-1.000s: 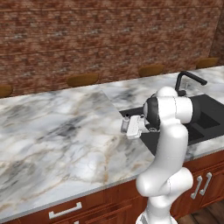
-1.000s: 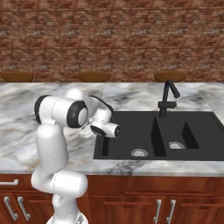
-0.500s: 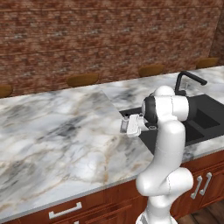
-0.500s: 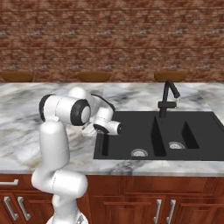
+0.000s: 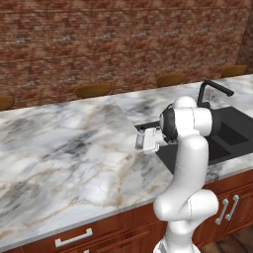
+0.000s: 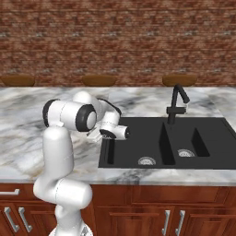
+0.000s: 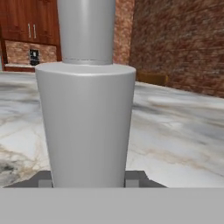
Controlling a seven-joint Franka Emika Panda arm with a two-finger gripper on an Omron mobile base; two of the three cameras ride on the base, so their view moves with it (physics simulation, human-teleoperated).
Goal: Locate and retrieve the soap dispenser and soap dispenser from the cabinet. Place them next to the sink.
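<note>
A pale grey soap dispenser (image 5: 141, 139) with a dark top stands upright between my fingers, just above the marble counter (image 5: 74, 148) beside the left edge of the black sink (image 5: 232, 129). My gripper (image 5: 147, 141) is shut on it. In the hand view the grey soap dispenser (image 7: 86, 118) rises close in front, with a dark fingertip (image 7: 44, 180) low on either side. From the right base view the hand is partly hidden behind my wrist (image 6: 114, 131), near the sink (image 6: 133, 143). Whether the bottle touches the counter I cannot tell. The cabinet is in view below the counter.
A black faucet (image 5: 210, 91) rises behind the sink, also the faucet (image 6: 177, 103). Brown rounded seat backs (image 5: 93, 90) line the counter's far edge before a brick wall. Wall cabinets with doors (image 7: 28, 22) show far off. Drawers with silver handles (image 5: 73, 238) run below the counter.
My hand has shifted slightly with the grey bottle in it, staying beside the sink's left edge. The grip has not changed.
</note>
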